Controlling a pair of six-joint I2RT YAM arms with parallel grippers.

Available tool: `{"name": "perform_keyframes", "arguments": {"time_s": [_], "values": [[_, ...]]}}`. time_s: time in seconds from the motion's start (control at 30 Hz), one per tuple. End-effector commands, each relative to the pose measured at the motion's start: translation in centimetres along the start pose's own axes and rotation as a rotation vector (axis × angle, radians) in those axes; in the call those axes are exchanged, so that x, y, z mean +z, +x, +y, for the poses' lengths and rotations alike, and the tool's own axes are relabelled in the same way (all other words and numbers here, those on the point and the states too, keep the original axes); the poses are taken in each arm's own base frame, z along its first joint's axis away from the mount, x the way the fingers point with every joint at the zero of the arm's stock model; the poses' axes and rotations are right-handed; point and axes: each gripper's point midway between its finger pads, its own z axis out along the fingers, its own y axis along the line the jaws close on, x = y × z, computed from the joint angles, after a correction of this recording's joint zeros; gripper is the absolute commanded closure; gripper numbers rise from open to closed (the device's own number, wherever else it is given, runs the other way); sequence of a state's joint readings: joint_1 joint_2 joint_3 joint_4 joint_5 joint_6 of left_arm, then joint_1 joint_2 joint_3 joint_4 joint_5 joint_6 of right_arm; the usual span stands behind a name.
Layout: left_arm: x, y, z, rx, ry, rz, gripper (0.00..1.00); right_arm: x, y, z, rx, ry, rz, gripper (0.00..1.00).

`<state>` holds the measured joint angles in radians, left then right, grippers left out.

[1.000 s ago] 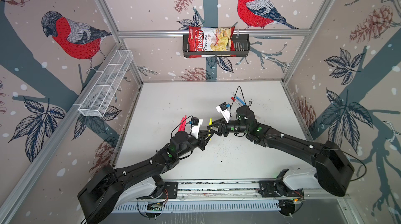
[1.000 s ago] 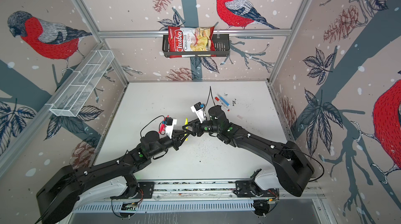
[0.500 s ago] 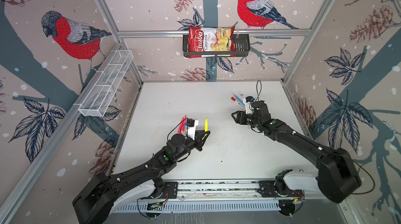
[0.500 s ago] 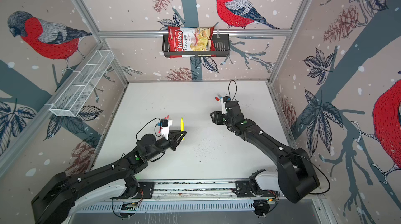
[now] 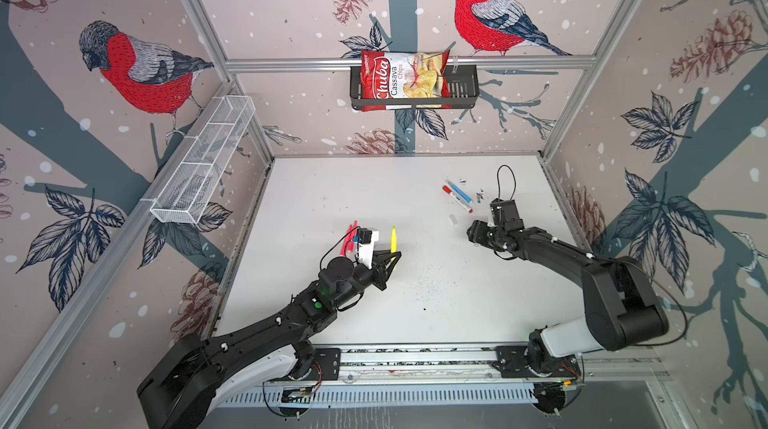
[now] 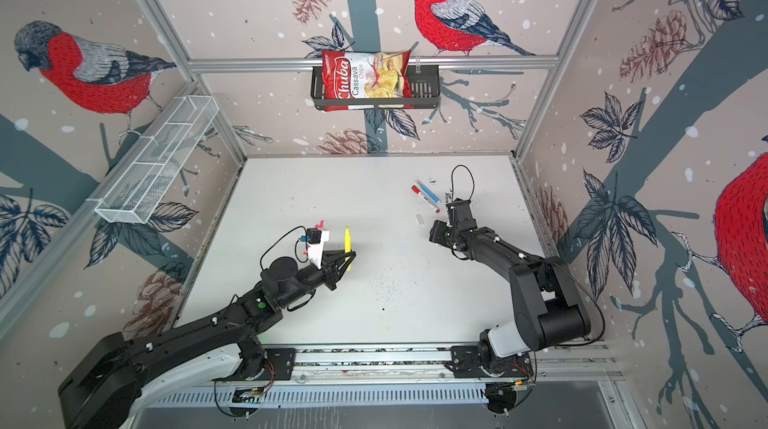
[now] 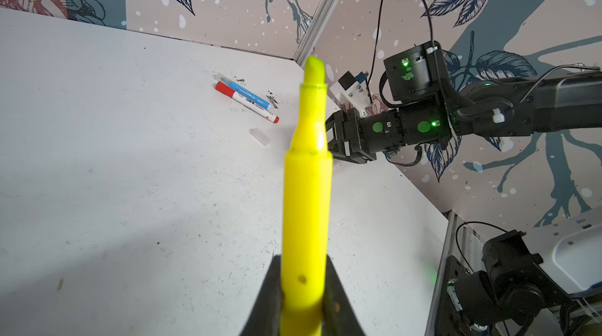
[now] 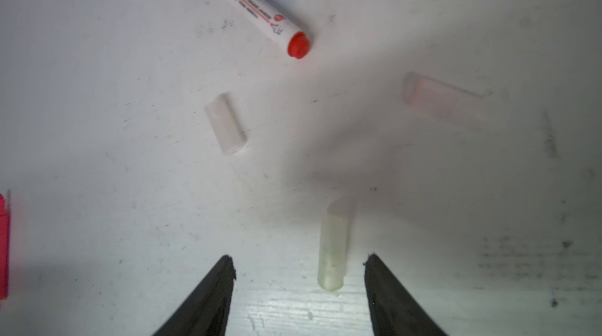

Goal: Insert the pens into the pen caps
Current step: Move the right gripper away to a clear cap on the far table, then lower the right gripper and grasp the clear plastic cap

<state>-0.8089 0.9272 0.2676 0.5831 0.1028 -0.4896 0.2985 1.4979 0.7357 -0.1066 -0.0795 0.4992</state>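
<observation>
While pinching the uncapped yellow pen [image 7: 306, 194] in the left jaws, right of the pink pens [image 5: 347, 240], holding the right jaws spread around a translucent cap [image 8: 331, 253] on the table [image 5: 332, 198], near the blue pen [image 5: 460, 191] and red-ended pen [image 5: 458, 200].

Bullfinch wallpaper [image 5: 137, 69] is covering the walls around a white tabletop [image 5: 332, 198]. On the far wall a black basket [image 5: 463, 88] is holding a chips bag [image 5: 399, 79]. A white mesh shelf [image 5: 203, 165] is hanging on the left wall.
</observation>
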Motion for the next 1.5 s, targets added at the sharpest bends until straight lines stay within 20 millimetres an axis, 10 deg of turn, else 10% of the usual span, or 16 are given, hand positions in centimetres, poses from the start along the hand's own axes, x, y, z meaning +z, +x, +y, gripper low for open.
{"name": "perform_keyframes", "arguments": {"time_s": [0.0, 1.2, 1.47], "values": [[-0.1, -0.5, -0.4, 0.023, 0.015, -0.017, 1.0, 0.6, -0.4, -0.1, -0.014, 0.001, -0.004, 0.35], [-1.2, -0.4, 0.1, 0.034, -0.012, -0.027, 1.0, 2.6, 2.1, -1.4, -0.171, 0.231, 0.089, 0.63], [-1.3, -0.5, 0.0, 0.033, -0.009, -0.027, 1.0, 3.0, 2.6, -1.1, -0.185, 0.22, 0.108, 0.82]]}}
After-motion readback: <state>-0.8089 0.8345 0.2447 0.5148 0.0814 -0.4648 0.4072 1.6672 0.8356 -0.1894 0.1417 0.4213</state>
